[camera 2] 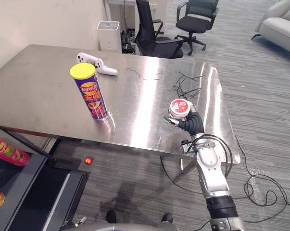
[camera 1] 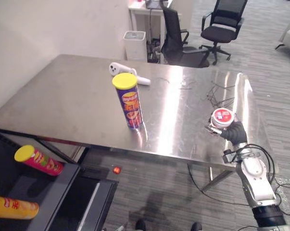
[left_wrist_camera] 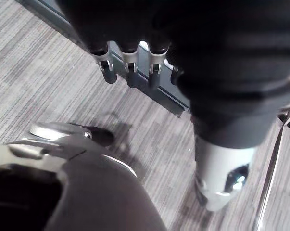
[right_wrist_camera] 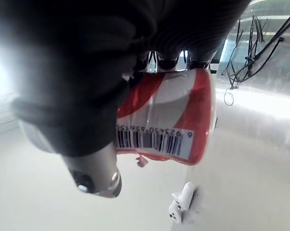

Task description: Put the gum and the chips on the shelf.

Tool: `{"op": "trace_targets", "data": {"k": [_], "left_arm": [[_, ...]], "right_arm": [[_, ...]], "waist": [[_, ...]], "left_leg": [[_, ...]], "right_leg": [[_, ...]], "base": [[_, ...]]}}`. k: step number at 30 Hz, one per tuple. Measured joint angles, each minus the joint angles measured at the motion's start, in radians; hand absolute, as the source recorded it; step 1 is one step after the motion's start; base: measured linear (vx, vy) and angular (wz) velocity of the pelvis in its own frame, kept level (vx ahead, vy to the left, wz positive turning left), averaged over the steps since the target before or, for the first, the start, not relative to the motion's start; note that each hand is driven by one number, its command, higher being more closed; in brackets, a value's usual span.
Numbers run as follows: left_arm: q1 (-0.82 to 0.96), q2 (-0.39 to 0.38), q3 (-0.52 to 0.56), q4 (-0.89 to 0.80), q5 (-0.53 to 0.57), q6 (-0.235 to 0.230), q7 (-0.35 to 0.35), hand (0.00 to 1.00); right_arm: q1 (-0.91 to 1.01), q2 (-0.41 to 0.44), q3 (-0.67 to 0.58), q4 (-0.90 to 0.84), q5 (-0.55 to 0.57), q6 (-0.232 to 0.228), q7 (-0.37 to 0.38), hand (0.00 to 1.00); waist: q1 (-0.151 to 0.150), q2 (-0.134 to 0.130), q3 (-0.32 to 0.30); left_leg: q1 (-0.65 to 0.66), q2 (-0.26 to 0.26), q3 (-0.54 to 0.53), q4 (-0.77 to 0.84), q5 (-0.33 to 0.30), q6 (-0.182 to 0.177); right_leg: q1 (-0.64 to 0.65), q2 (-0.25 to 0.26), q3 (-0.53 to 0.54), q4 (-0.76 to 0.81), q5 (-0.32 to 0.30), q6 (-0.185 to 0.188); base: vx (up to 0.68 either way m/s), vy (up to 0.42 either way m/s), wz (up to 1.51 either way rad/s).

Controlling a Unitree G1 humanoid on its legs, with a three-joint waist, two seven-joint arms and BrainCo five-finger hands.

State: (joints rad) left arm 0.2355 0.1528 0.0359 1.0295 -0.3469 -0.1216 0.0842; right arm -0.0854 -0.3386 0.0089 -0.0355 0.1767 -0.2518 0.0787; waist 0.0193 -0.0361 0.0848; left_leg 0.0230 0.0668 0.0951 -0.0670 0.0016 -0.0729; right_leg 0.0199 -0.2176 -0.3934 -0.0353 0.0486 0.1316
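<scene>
Gum tub: a short round container, red and white, above the near right of the steel table, close to the near edge. The right hand is closed on it, fingers on one side of the wall and thumb on the other. The base is clear of the table.

Handling, as judged: the tub looks light and rigid, with a glossy label that may slip. Grip the side wall at mid-height and keep the lid uppermost. Moderate pressure should suffice.

Chips can: a tall purple tube with a yellow lid, upright near the middle of the table toward the near edge, well to the left of the tub and untouched. It is probably light, stiff-walled and easy to topple. Take it round the body near the middle, not by the lid.

Shelf: a dark unit at the near left, lower than the table. A pink can and an orange can lie on it.

Left hand: hangs above the grey carpet; open.

Obstacles: a white controller lies just beyond the chips can, and loose cable ties lie on the far side of the tub.
</scene>
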Motion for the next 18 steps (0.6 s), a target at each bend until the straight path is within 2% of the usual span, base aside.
{"op": "trace_targets", "data": {"k": [4,12,18], "left_arm": [[0.0,0.0,0.003,0.007,0.0,-0.001,0.001,0.0],[0.0,-0.003,0.01,0.035,0.008,-0.001,0.018,0.0],[0.0,-0.007,0.009,0.036,-0.002,0.0,0.021,0.0]], "right_arm": [[0.025,0.0,0.0,-0.018,0.001,0.0,0.019,1.0],[0.084,0.002,0.0,-0.076,0.042,0.0,0.04,1.0],[0.124,0.002,0.009,-0.076,0.069,0.007,0.042,1.0]], "waist": [[-0.012,0.0,-0.01],[-0.018,0.005,-0.023],[-0.018,0.013,-0.03]], "left_leg": [[0.004,0.003,0.007,0.0,-0.001,-0.001],[0.031,0.024,0.039,0.0,-0.008,-0.012],[0.031,0.027,0.027,0.009,-0.01,-0.015]], "right_leg": [[0.001,0.002,0.006,0.0,0.001,0.001],[0.007,0.023,0.037,0.0,0.001,0.0],[0.023,0.022,0.022,0.009,-0.005,-0.002]], "base": [[0.0,-0.006,-0.05],[0.0,-0.019,-0.12],[-0.01,-0.007,0.06]]}}
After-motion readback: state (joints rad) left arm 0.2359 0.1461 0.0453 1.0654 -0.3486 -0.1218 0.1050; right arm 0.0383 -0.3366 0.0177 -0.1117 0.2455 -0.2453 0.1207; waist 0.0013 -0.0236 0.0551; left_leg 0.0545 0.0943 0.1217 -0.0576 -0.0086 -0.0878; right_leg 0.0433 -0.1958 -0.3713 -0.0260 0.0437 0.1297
